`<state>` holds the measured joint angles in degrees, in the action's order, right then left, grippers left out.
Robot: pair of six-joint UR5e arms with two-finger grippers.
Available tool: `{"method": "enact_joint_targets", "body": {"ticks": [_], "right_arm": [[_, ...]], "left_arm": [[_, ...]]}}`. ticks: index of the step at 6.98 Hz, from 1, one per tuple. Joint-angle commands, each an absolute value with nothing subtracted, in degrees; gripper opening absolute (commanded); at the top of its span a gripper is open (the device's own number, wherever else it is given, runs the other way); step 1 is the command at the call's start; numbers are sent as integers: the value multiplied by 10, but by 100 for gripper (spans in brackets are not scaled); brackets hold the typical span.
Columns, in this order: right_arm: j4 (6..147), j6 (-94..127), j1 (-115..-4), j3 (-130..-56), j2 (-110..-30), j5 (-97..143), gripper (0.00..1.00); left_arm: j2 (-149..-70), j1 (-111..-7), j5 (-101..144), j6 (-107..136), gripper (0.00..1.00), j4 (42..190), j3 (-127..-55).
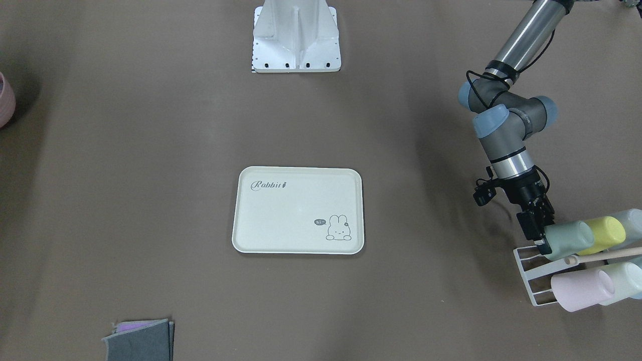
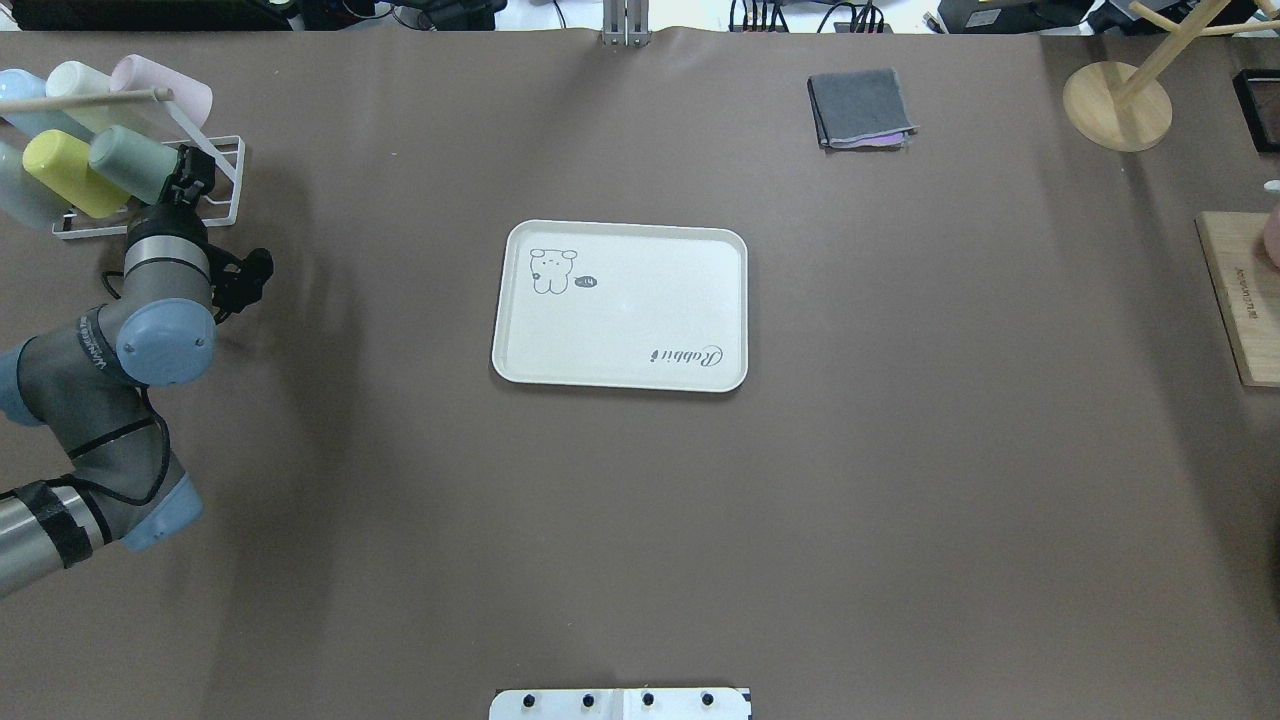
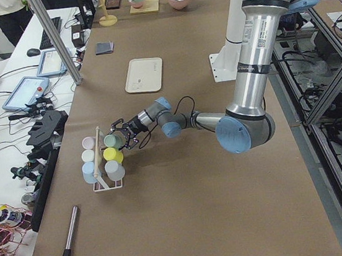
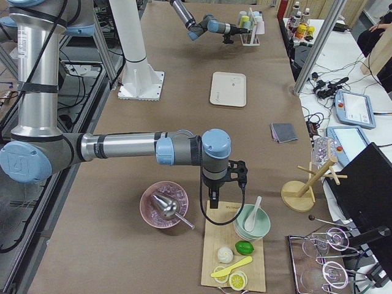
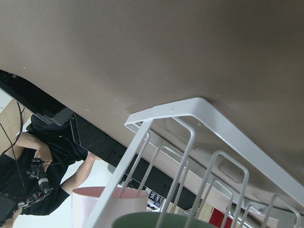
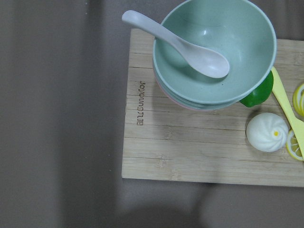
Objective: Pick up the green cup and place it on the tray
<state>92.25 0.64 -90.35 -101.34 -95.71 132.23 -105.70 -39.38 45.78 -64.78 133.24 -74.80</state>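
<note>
The green cup point(image 1: 569, 239), matte and slightly tapered, sat tilted on a white wire rack point(image 1: 524, 273) at the front view's right edge. Its long axis ran nearly left-right, with the base toward a yellow cup point(image 1: 607, 231). The left gripper point(image 1: 541, 243) hid the cup's mouth; whether it clasped the cup was unclear. The smooth cream tray point(image 1: 281, 220) lay mid-frame, well apart. The right gripper point(image 4: 211, 201) hung over a wooden board point(image 4: 215, 231), empty, though whether it was open or closed was unreadable.

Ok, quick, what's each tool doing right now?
Left tool: at the green cup's rim; grip cannot be told.
Right tool: empty over the wooden board; whether open or closed cannot be told.
</note>
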Motion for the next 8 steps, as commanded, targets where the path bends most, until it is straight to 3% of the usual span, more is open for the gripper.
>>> {"method": "enact_joint_targets", "body": {"ticks": [1, 8], "right_arm": [[923, 6, -904, -1013, -957, 1326, 100], [922, 6, -904, -1012, -957, 1325, 100]], "left_arm": [[-1061, -394, 457, -648, 94, 1332, -744], [-1066, -397, 458, -694, 86, 1344, -747]]}}
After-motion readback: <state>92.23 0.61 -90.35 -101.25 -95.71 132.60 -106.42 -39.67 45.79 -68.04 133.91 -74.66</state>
